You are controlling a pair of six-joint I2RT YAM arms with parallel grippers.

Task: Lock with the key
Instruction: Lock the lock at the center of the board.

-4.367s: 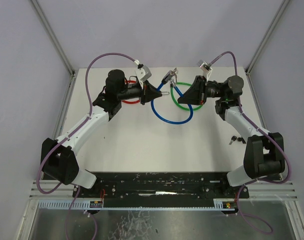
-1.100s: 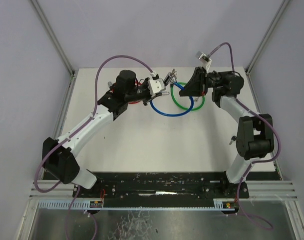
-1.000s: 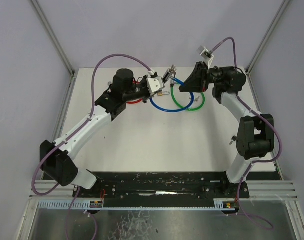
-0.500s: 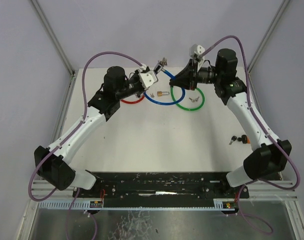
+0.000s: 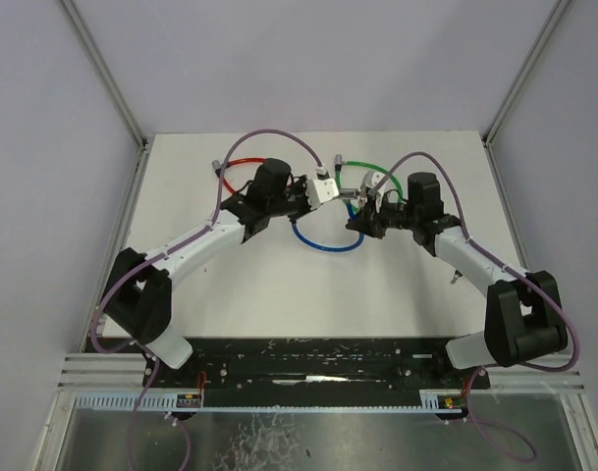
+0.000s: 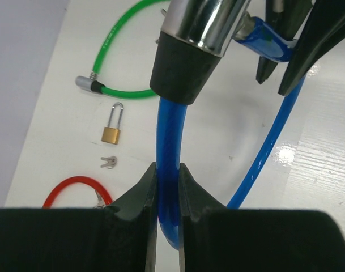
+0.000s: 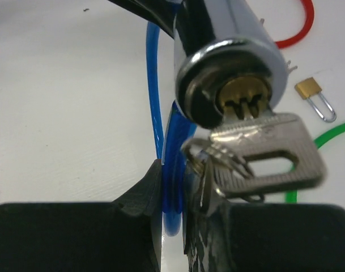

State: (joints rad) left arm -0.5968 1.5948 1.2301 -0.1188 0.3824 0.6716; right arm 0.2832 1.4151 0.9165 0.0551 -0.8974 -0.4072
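Observation:
The blue cable lock (image 5: 328,245) hangs between both grippers near the table's middle. Its chrome lock cylinder (image 7: 231,51) faces the right wrist camera, and a silver key (image 7: 263,153) on a ring sticks in the keyhole. From the left wrist the cylinder (image 6: 203,28) shows above a black collar. My left gripper (image 6: 167,187) is shut on the blue cable (image 6: 171,130) just below that collar. My right gripper (image 7: 172,192) is shut on the blue cable (image 7: 175,141) under the cylinder, with the key ring against its right finger. In the top view the left gripper (image 5: 330,189) and right gripper (image 5: 360,214) nearly meet.
A green cable lock (image 6: 118,39), a small brass padlock (image 6: 111,127), a small pair of keys (image 6: 108,163) and a red cable (image 6: 76,190) lie on the white table (image 5: 279,285) behind the grippers. Grey walls enclose the table on three sides.
Both grippers have come down toward the table, bringing the blue cable lock with them. The right arm now stretches lower and closer to the left gripper.

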